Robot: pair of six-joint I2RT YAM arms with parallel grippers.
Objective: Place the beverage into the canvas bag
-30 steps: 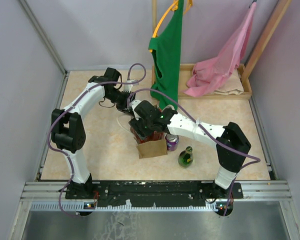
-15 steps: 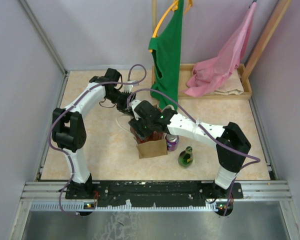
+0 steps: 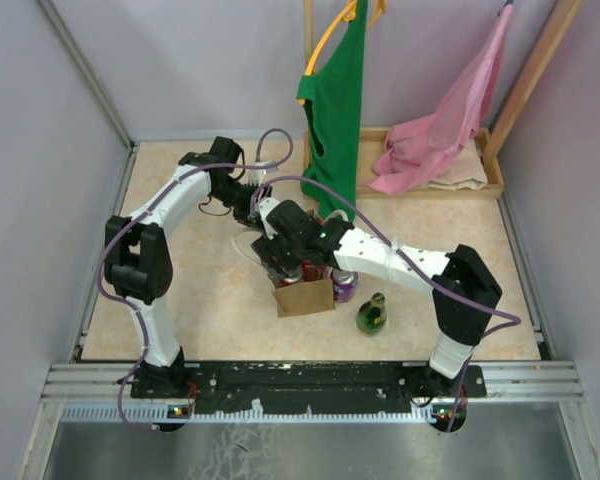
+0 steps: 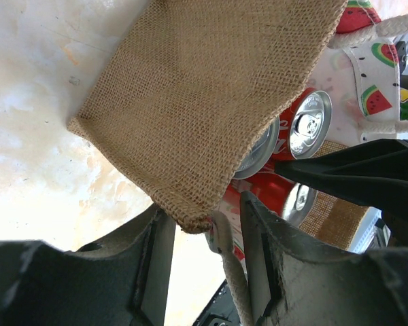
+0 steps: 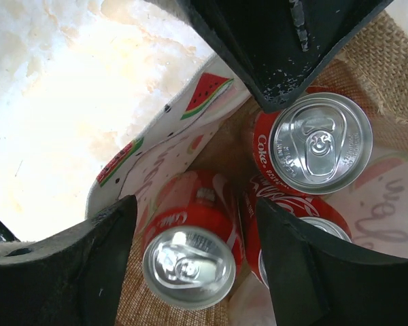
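The canvas bag [image 3: 305,297] stands mid-table, its tan side panel [image 4: 190,88] and watermelon-printed wall [image 5: 156,149] showing. Three red Coke cans are inside it. One can [image 5: 190,261] sits between the fingers of my right gripper [image 5: 194,204], which hangs open over the bag's mouth [image 3: 285,262] with a gap on each side of the can. The other cans [image 5: 319,146] stand beside it. My left gripper [image 4: 204,207] is at the bag's far side [image 3: 258,208], shut on the rim corner and the white rope handle [image 4: 234,285].
A purple can [image 3: 344,285] stands just right of the bag and a green bottle [image 3: 371,315] nearer the front. A wooden tray [image 3: 485,185] with pink cloth lies at the back right. A green garment [image 3: 332,110] hangs behind the bag.
My right gripper's jaws have spread apart, letting go of the red can inside the bag. The left arm and the bag have stayed still.
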